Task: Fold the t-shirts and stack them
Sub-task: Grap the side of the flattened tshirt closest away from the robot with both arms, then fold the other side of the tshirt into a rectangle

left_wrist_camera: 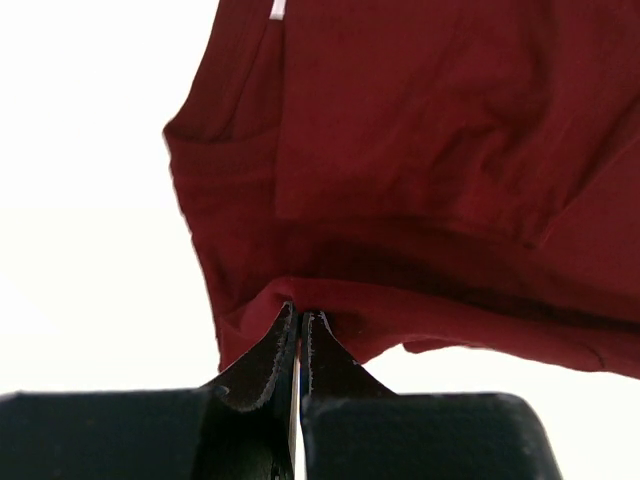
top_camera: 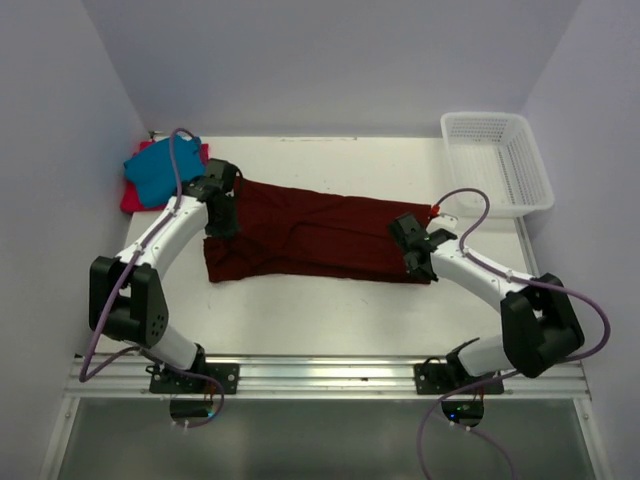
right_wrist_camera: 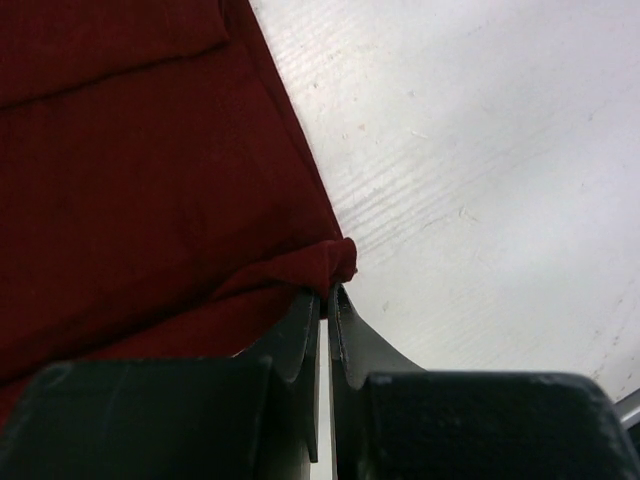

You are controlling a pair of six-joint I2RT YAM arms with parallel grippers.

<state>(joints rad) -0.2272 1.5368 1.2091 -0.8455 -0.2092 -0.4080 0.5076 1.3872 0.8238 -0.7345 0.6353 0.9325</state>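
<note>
Pinching opposite ends of the maroon shirt (top_camera: pixel 310 235), the left gripper (left_wrist_camera: pixel 300 315) and right gripper (right_wrist_camera: pixel 328 292) are both clamped on cloth. It lies mid-way across the table (top_camera: pixel 330 320), limp and light; corner holds should limit sagging.

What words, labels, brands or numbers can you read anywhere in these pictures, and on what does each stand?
No text can be read in any view.
White tag on the maroon t-shirt: cut off at the picture's edge, no lettering legible.
Teal t-shirt, red-pink t-shirt, white basket: no print visible.
</note>
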